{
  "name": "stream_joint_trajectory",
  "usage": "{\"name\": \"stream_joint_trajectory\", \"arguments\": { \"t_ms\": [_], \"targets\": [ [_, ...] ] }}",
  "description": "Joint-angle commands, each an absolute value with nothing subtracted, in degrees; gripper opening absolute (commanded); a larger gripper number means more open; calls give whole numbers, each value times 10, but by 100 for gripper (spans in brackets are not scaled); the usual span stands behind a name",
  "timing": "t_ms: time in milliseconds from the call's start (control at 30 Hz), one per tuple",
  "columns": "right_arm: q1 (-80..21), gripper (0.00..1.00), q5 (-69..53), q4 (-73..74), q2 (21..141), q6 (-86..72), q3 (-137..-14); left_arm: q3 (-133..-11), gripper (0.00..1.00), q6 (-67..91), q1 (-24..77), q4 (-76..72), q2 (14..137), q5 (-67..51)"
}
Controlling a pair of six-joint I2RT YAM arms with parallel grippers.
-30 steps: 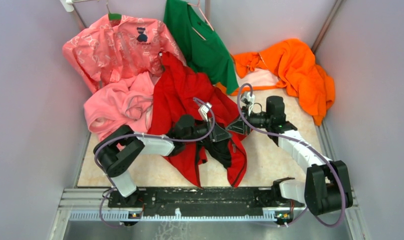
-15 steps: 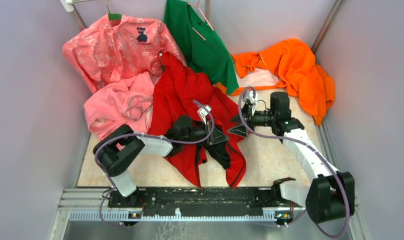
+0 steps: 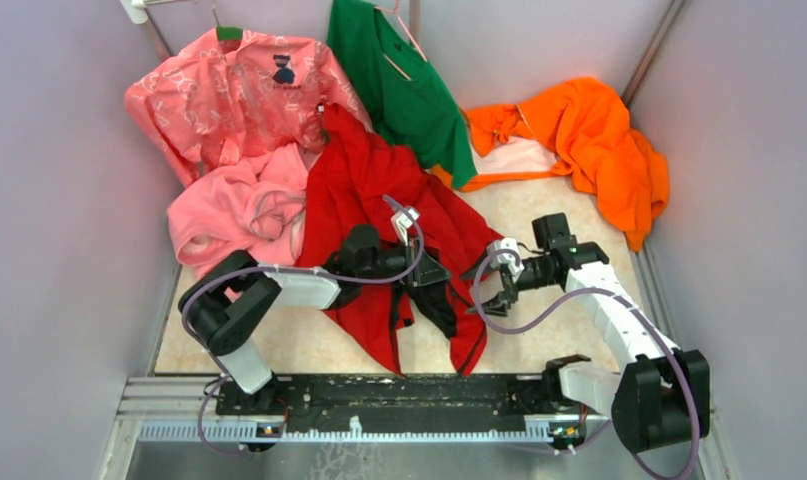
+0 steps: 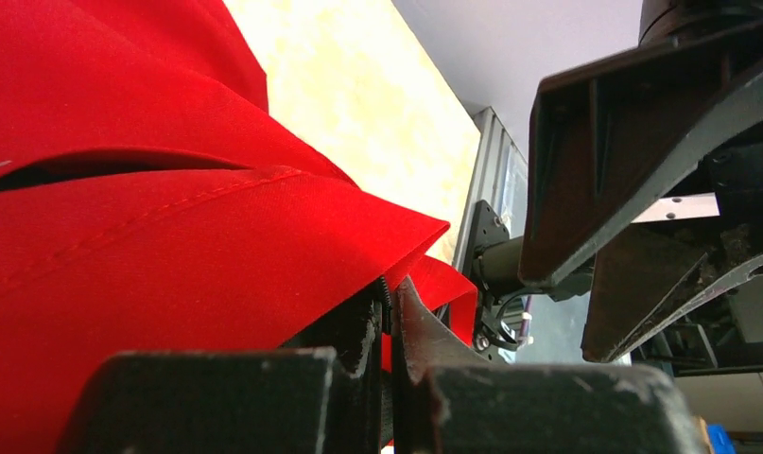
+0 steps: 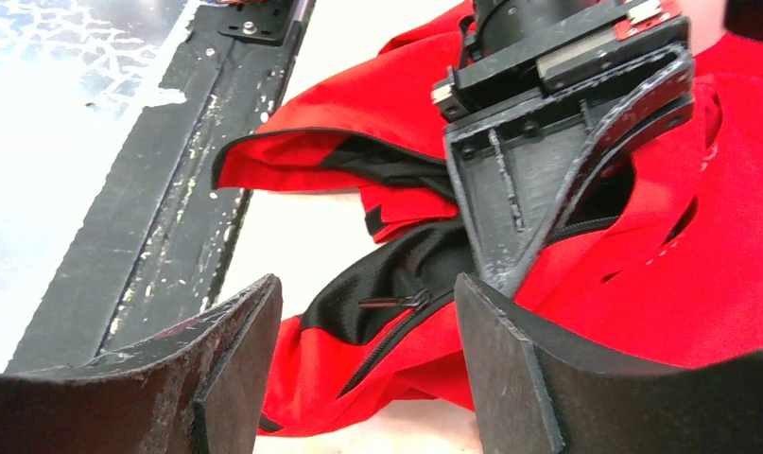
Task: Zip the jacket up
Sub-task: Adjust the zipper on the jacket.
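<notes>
Jacket [image 3: 364, 195] pinched in left gripper [image 3: 439, 274], right gripper [image 3: 491, 300] spread, just beside its zipper edge.

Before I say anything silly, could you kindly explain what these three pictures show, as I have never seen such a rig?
These are two robot arms bolted at the near edge of a table. Each ends in a two-finger pincer. The wide picture looks down from above and behind them. The other two pictures come from small cameras on the wrists, so each shows its own fingers up close. Spread about are a red jacket, a patterned pink shirt, a plain pink garment, a green shirt and an orange garment. The left pincer is shut on the jacket's edge. The right pincer is open, holds nothing and faces the jacket's dark zip.
</notes>
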State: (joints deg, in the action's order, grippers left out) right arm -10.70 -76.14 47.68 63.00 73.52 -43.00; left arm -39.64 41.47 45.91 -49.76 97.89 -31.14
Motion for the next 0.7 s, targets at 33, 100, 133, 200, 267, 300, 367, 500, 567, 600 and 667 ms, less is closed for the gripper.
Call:
{"name": "stream_joint_trajectory", "arguments": {
  "t_ms": [33, 100, 133, 200, 267, 300, 367, 500, 567, 600, 667],
  "targets": [
    [-106, 61, -819, 515, 623, 793, -421, -420, 0, 388, 456, -493, 954, -273],
    [-106, 53, -830, 518, 621, 768, -419, -424, 0, 385, 457, -494, 954, -260],
    [-106, 50, -835, 520, 622, 755, -417, -426, 0, 384, 457, -496, 954, -253],
    [-105, 47, -841, 515, 621, 719, -409, -429, 0, 381, 457, -500, 953, -239],
    [-106, 45, -844, 476, 616, 649, -393, -436, 0, 377, 456, -503, 955, -227],
    [-106, 43, -842, 431, 612, 582, -384, -440, 0, 375, 457, -503, 957, -220],
    [-105, 39, -828, 309, 609, 422, -364, -447, 0, 371, 456, -504, 960, -207],
    [-105, 37, -760, 144, 623, 193, -344, -454, 0, 365, 456, -511, 962, -177],
    [-105, 36, -758, 128, 626, 167, -341, -457, 0, 358, 456, -512, 963, -163],
    [-105, 37, -762, 123, 626, 159, -337, -458, 0, 355, 457, -512, 964, -151],
    [-104, 36, -758, 110, 626, 135, -332, -462, 0, 347, 457, -513, 965, -136]
  ]
}}
